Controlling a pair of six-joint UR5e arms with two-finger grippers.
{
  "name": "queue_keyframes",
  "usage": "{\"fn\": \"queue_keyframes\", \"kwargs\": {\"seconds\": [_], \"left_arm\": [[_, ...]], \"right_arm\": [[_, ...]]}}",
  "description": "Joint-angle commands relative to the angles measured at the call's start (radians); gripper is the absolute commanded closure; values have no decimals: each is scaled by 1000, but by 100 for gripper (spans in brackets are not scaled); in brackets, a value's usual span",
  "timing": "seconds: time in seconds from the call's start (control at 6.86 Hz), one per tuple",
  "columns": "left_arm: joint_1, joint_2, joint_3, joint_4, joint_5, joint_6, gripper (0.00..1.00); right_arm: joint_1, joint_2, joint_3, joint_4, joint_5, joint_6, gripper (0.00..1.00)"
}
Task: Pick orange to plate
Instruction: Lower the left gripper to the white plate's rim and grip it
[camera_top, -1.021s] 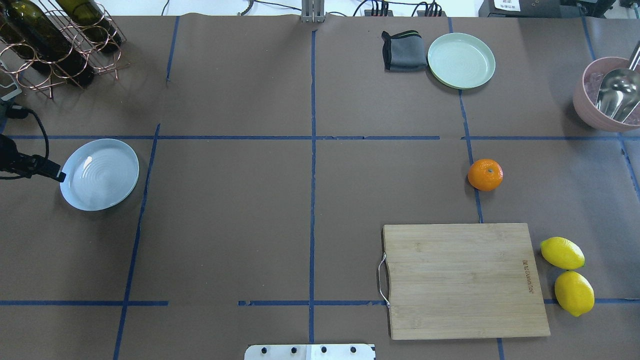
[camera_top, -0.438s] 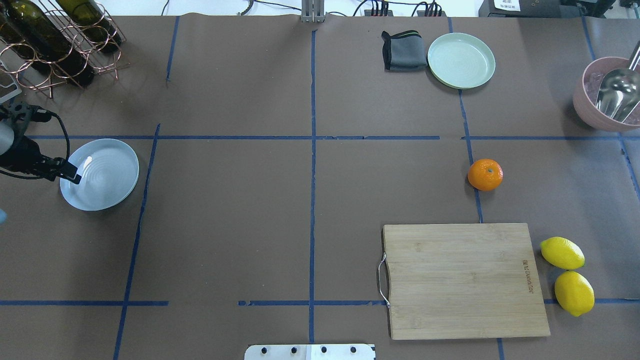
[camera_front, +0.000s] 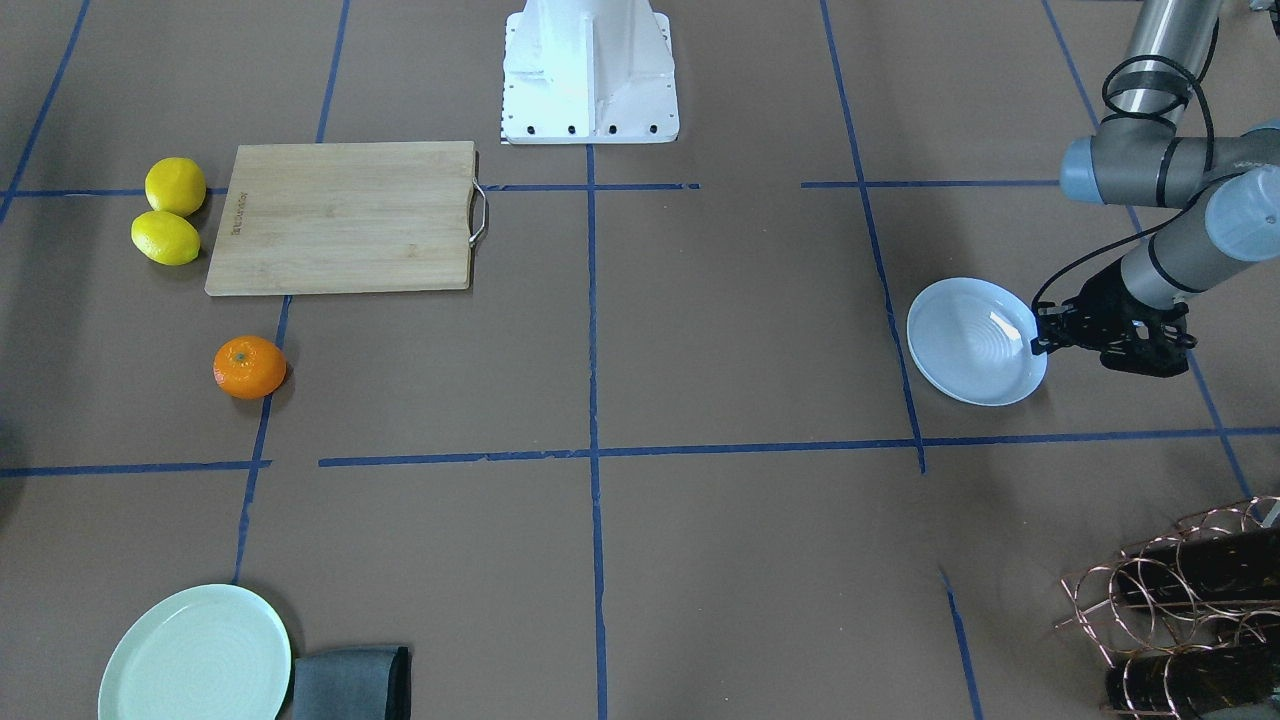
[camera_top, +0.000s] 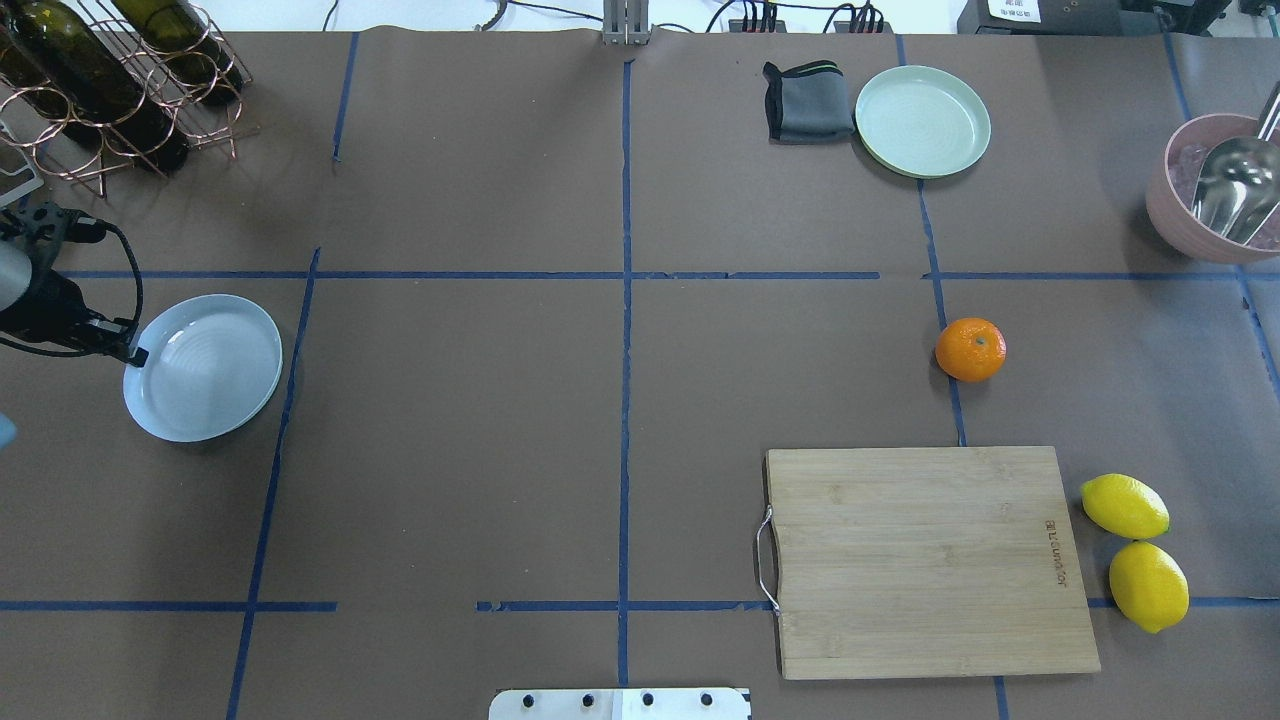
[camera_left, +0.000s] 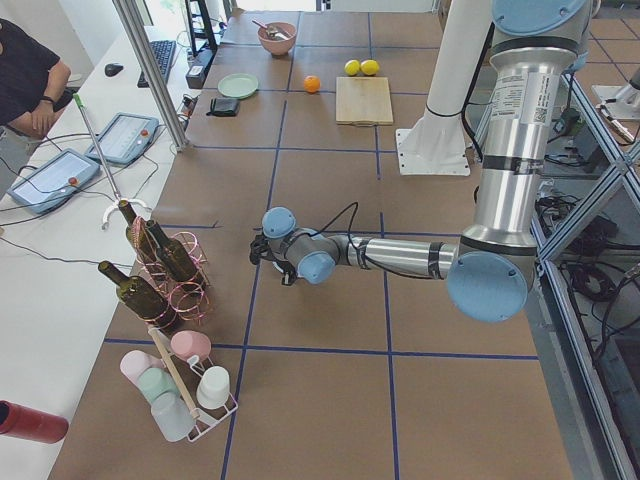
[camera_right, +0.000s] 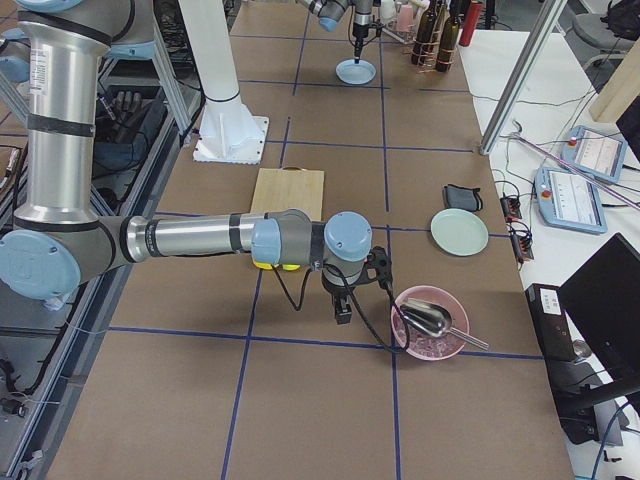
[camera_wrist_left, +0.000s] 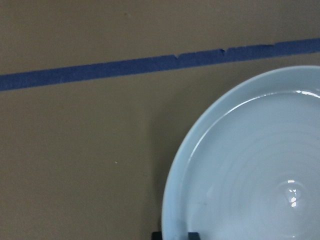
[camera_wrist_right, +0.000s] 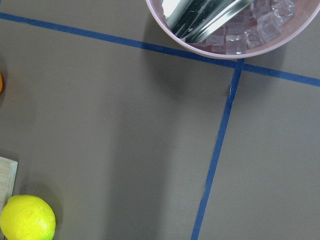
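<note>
Left gripper (camera_top: 133, 354) sits low at the edge of the one pale bluish-white plate (camera_top: 215, 380), its two dark fingertips (camera_wrist_left: 158, 235) close on either side of the rim, pinching it (the wrist view catches only their very ends). The right gripper (camera_right: 343, 312) shows only in the side view, hanging between the lemons and the bowl, and it is wide open. One orange (camera_top: 970, 349) rests on the brown table (camera_top: 500, 400) on a blue tape line, stem dimple up, just past the far edge of the single wooden cutting board (camera_top: 925, 560) and well apart from the plate, which lies across the table on the robot's left. Two yellow lemons lie touching beside the board's right end, one (camera_top: 1124, 506) farther from the robot than the other (camera_top: 1148, 586). A second plate, pale mint-green (camera_top: 922, 121), lies at the far side with one folded grey cloth (camera_top: 808, 102) touching it. One pink bowl (camera_top: 1170, 215) at the right edge holds ice cubes and one metal scoop (camera_top: 1235, 190). A copper wire rack (camera_top: 150, 110) in the far left corner carries dark bottles (at least two show from overhead).
</note>
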Motion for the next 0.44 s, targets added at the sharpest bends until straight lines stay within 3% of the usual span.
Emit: {"fn": "queue_keyframes", "kwargs": {"seconds": [0.0, 0.15, 0.29], "left_arm": [[0, -6, -81, 9, -53, -70, 100], [0, -42, -122, 2, -136, -190, 100], [12, -119, -139, -3, -137, -355, 100]], "right_arm": [[0, -1, 18, 0, 5, 1, 0], [0, -1, 23, 0, 5, 1, 0], [0, -1, 21, 0, 3, 3, 0]]}}
